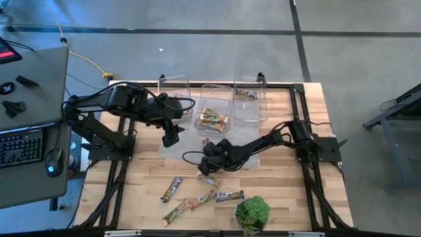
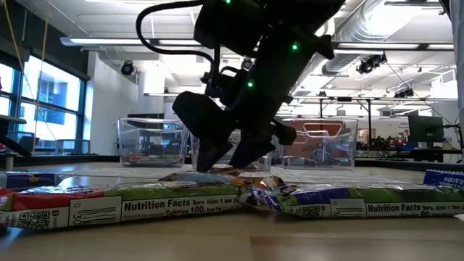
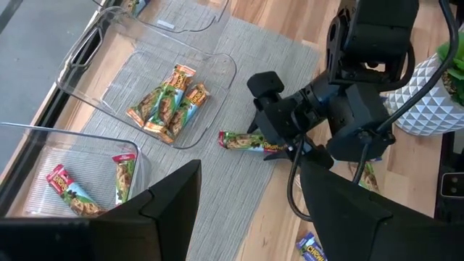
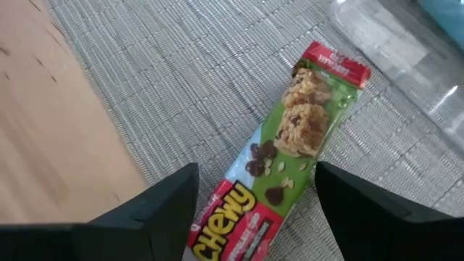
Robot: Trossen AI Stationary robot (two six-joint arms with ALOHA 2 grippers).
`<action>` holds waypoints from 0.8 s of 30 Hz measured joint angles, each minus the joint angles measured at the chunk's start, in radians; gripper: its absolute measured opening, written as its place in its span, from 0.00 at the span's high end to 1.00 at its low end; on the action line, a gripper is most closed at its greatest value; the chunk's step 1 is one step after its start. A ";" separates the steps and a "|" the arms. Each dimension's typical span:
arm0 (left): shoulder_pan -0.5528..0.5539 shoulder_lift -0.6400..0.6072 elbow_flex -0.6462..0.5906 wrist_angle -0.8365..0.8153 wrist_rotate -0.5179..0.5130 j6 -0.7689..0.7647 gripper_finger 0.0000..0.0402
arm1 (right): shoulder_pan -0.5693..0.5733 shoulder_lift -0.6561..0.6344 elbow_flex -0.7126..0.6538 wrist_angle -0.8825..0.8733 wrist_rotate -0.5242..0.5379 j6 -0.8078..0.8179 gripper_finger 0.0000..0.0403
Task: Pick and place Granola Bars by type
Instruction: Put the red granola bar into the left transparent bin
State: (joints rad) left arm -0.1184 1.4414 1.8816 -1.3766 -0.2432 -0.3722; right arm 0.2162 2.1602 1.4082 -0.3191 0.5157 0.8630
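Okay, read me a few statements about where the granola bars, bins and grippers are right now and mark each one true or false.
1. The right gripper is open over a red-ended bar lying on the grey mat. True.
2. The middle bin is empty. False: several bars lie in it.
3. The left gripper grips a bar. False: it is open and holds nothing.
4. Loose bars lie on the wooden table near the potted plant. True.

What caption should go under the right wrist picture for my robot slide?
The right gripper, fingers open, hovers over a green-and-red granola bar lying on the gray mat.
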 joint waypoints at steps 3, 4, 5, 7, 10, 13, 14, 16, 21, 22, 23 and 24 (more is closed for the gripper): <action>0.000 0.002 0.000 0.000 0.000 0.000 0.43 | -0.004 0.000 0.000 -0.008 -0.013 0.009 0.36; 0.000 0.004 0.000 0.000 0.000 0.000 0.43 | -0.004 0.000 0.000 -0.011 -0.013 0.009 0.36; 0.000 0.005 0.000 0.000 0.000 0.000 0.43 | -0.004 0.000 0.000 -0.014 -0.011 0.010 0.37; 0.000 0.006 0.000 0.002 0.000 0.000 0.43 | -0.004 0.000 0.000 -0.018 -0.005 0.010 0.38; 0.000 0.006 0.000 0.019 0.000 0.000 0.43 | -0.004 0.000 0.000 -0.021 -0.004 0.008 0.41; 0.000 0.006 0.000 0.019 0.000 0.000 0.43 | -0.004 0.000 0.000 -0.024 0.002 -0.007 0.47; 0.000 0.006 0.000 0.019 0.002 0.000 0.43 | -0.004 0.000 0.000 -0.024 0.001 -0.013 0.49; 0.000 0.006 0.000 0.015 0.011 0.000 0.43 | -0.004 0.000 0.000 -0.024 -0.003 -0.019 0.55; 0.000 0.006 0.000 -0.006 0.022 -0.001 0.43 | -0.001 0.000 0.000 0.019 -0.038 -0.124 0.67; 0.000 0.006 0.000 -0.014 0.029 -0.002 0.43 | 0.000 0.000 0.000 0.044 -0.060 -0.160 0.69; 0.000 0.006 0.000 -0.021 0.034 -0.003 0.43 | 0.001 0.000 0.000 0.073 -0.085 -0.197 0.71; 0.000 0.006 0.000 -0.022 0.045 -0.004 0.43 | 0.001 0.000 0.000 0.112 -0.111 -0.233 0.72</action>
State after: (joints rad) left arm -0.1181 1.4475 1.8816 -1.3987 -0.1977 -0.3759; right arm 0.2170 2.1601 1.4082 -0.2070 0.4043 0.6298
